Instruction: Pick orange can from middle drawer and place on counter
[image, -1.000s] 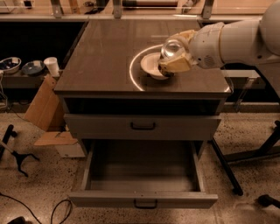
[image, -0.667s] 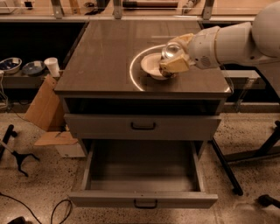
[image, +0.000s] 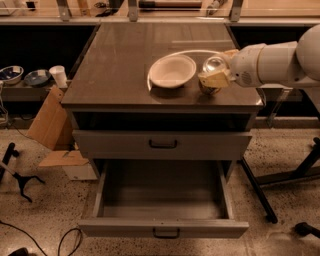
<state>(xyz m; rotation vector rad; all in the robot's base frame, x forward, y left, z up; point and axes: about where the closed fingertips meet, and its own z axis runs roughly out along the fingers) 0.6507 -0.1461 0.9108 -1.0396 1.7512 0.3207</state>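
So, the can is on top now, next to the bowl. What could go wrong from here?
1. The tool holds the orange can close beside the white bowl. A sideways pull on release could knock the bowl or tip the can.
2. The can is near the right front corner of the counter. If it tips, it might roll off, to the floor or into the open middle drawer below.

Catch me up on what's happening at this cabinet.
The robot's gripper is clamped on the orange can low over the counter, just right of the white bowl. I cannot tell whether the can already rests on the surface. Below, the open drawer is pulled out and shows nothing inside.
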